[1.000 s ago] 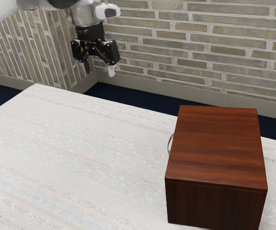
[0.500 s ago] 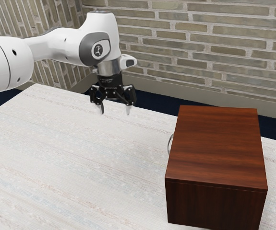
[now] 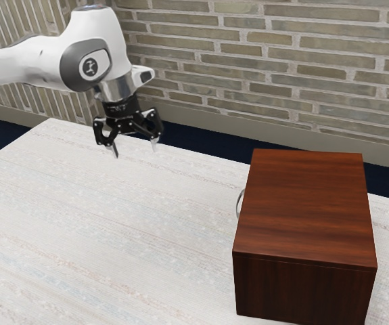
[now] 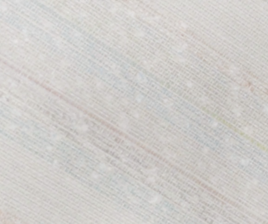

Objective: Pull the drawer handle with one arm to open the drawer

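A dark brown wooden drawer box (image 3: 307,237) stands on the pale table (image 3: 99,223) at the exterior view's right. Its thin metal handle (image 3: 239,203) sticks out of the face turned toward the exterior view's left. My gripper (image 3: 134,145) hangs open with nothing between its fingers, above the table's far side, well to the left of the box and apart from the handle. The wrist view looks straight down on the bare table surface (image 4: 134,112).
A brick wall (image 3: 282,61) runs behind the table, with a dark blue floor strip (image 3: 201,139) between them. The table's far edge lies just behind my gripper. Open tabletop stretches between the gripper and the box.
My arm came down from high near the wall, then shifted toward the exterior view's left, away from the box. The fingers stayed open. The box has not moved.
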Action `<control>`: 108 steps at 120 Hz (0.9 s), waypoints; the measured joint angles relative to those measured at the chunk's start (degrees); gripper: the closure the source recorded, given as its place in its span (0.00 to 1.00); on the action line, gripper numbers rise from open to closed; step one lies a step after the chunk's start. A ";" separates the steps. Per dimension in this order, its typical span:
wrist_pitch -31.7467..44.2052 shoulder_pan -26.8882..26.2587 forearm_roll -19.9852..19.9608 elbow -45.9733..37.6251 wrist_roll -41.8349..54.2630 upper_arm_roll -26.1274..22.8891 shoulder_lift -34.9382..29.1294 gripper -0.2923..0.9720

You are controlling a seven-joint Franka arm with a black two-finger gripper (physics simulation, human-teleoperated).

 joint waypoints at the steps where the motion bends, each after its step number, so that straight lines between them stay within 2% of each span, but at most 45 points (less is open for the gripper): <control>1: 0.09 0.09 0.01 -0.10 -0.14 -0.04 -0.06 0.23; 34: 3.88 0.39 0.12 -5.05 -4.35 -1.25 -0.48 0.23; 58: 5.24 -0.23 -0.53 -6.30 -3.81 -3.10 -0.66 0.23; 108: 4.92 -6.05 -0.89 -6.19 0.70 -3.57 0.10 0.23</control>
